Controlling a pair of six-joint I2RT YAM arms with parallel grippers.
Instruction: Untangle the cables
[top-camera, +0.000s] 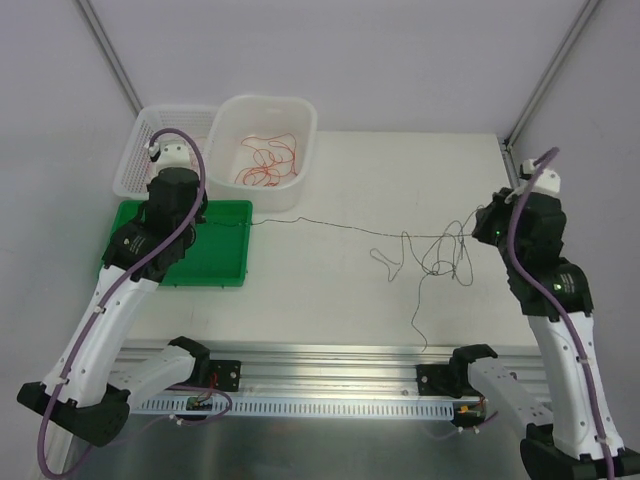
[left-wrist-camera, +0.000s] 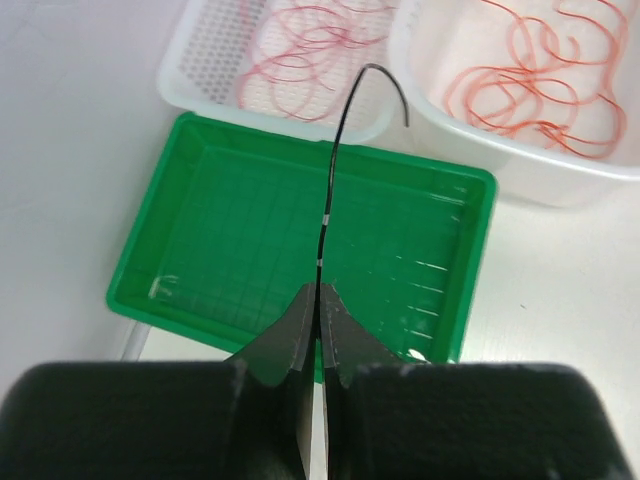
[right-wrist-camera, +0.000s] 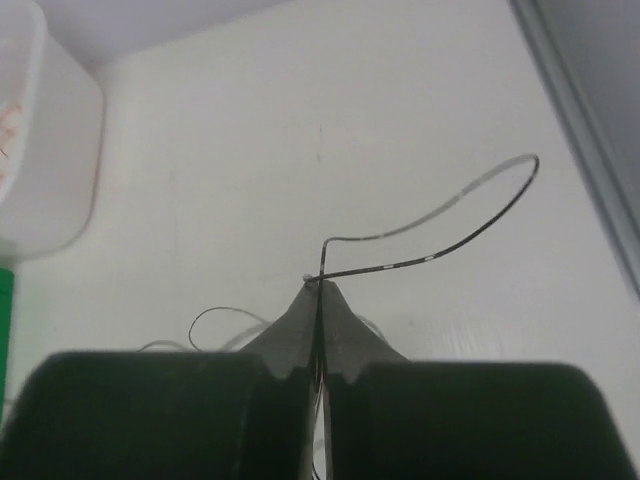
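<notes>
right fingers (right-wrist-camera: 290, 335) pinched on black cable (right-wrist-camera: 480, 238) | cable loops right over table (right-wrist-camera: 230, 130) | white tub (right-wrist-camera: 45, 150) left

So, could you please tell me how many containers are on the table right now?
3: a white mesh basket at the far left, a white tub right beside it, and a green tray just in front of the basket. None appear to be hidden.

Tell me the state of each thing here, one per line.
left claw, shut on black cable.
right claw, shut on black cable.
black cable, stretched across table into tangle.
tangle, loose loops beside right claw.
green tray, no cables seen inside.
white tub, holds red cables.
white basket, holds red loops.
</notes>
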